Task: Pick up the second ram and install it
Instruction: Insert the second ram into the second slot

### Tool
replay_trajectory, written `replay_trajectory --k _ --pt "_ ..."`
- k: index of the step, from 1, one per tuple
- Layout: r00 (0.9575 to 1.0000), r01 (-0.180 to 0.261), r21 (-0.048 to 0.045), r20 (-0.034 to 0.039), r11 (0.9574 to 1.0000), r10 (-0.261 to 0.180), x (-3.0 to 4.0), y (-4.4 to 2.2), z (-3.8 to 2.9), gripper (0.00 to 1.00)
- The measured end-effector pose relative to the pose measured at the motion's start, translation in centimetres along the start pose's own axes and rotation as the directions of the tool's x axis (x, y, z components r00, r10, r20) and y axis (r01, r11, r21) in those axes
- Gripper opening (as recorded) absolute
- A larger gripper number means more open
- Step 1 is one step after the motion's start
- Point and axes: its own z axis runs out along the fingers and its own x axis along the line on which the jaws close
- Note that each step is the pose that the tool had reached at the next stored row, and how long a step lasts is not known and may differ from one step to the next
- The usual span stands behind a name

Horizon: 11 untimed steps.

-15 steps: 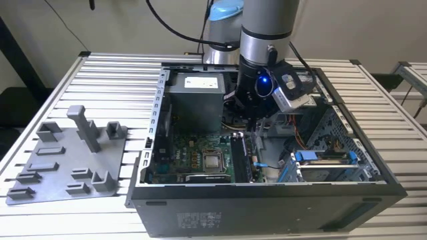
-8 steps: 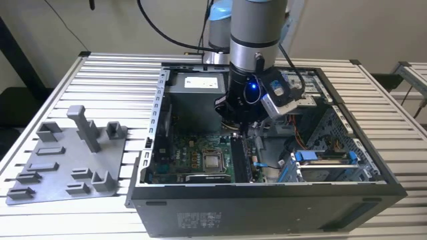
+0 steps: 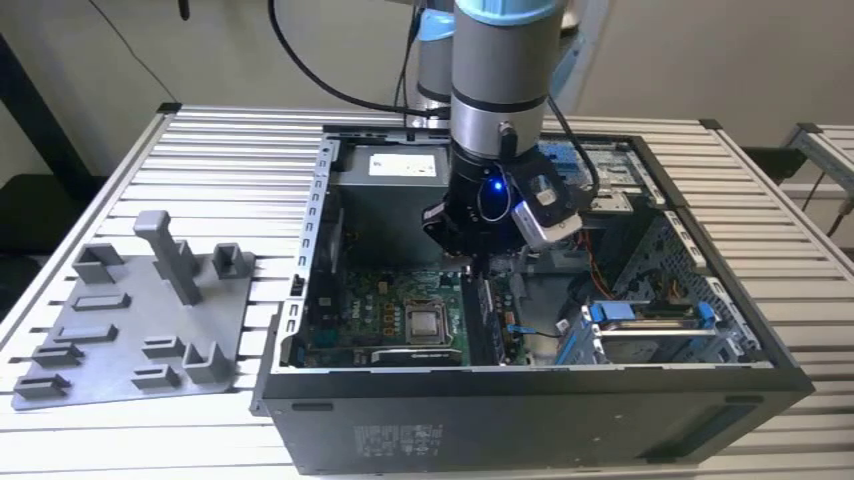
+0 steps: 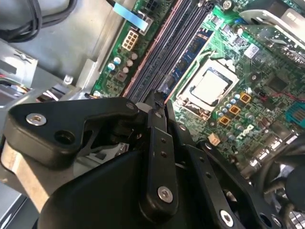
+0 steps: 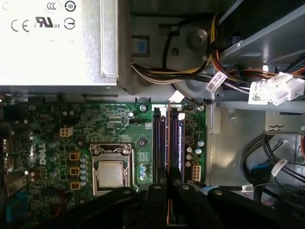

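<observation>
As I look down from the wrist, the gripper point(image 5: 167, 183) sits low inside the open computer case point(image 3: 534, 385). Its dark fingers point(image 5: 156, 193) are drawn close together on a thin edge, which I judge to be the second ram point(image 5: 167, 138), held edge-on and pointing straight away from the wrist. In the second wrist view the gripper point(image 4: 157, 107) looks pinched on that same narrow strip, though the stick itself is mostly hidden there.

The relation that matters is alignment. In the first wrist view the stick's long axis runs parallel to the black memory slots point(image 5: 159, 143), and it lies directly over that bank, between the rails rather than off to one side. I cannot tell whether its lower edge is touching a slot or hanging just above it.

Beside the slots, across a strip of green motherboard point(image 5: 52, 138), lies the square processor socket point(image 5: 110, 171). Farther on are the bundled cables point(image 5: 157, 74) and the grey power-supply box point(image 5: 52, 47). In the exterior view the arm point(image 3: 501, 90) comes straight down into the case.
</observation>
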Motion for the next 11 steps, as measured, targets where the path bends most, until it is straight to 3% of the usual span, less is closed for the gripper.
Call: replay_trajectory --k 2,11 --pt "1.0 0.002 0.0001 -0.0037 1.0 -0.002 0.03 -0.12 0.24 0.14" --pt "1.0 0.002 0.0001 -0.0039 1.0 -0.002 0.13 -1.5 1.89 0.14"
